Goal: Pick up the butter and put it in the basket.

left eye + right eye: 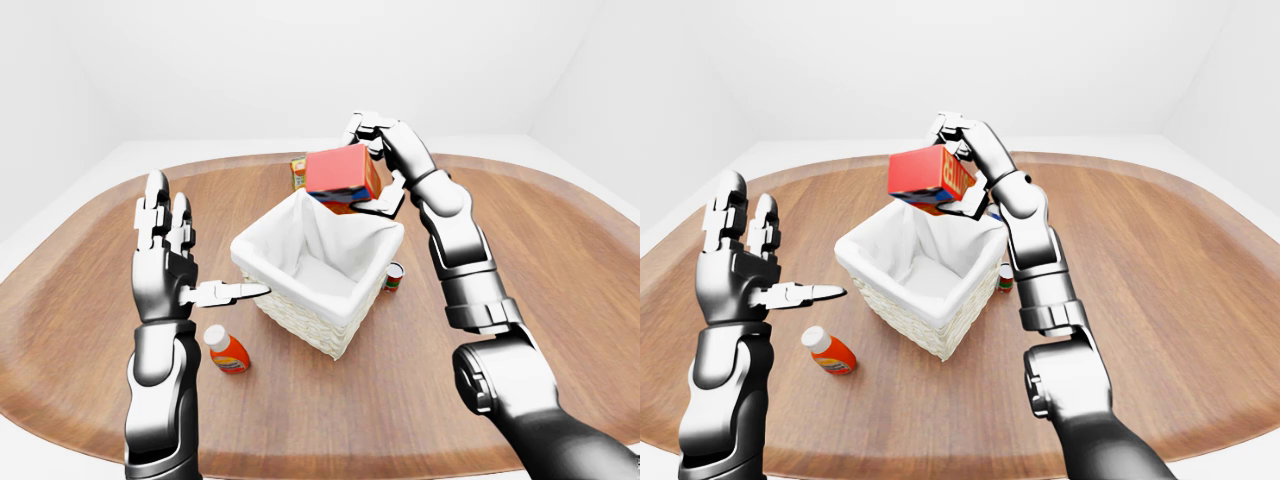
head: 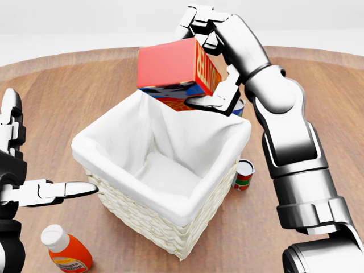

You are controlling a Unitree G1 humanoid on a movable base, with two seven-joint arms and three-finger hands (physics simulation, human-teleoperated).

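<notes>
Red rectangular butter box [image 2: 173, 71] pinched in right hand [image 2: 213, 54], above white-lined wicker basket [image 2: 170, 213]; release remaining; left hand [image 1: 165, 255] spread, empty.

Wide oval wooden table [image 1: 560, 290], brown grain, filling most of each eye view against white floor and walls. Near its middle, resting directly on the wood — a white woven basket [image 2: 145, 219] with a white cloth liner; just beside its right corner in the head view, a small upright can [image 2: 244, 174]. Lower left of the basket, standing upright — an orange bottle [image 2: 67, 251] with a white cap; beyond the basket, partly hidden, a small orange carton [image 1: 298, 172].
</notes>
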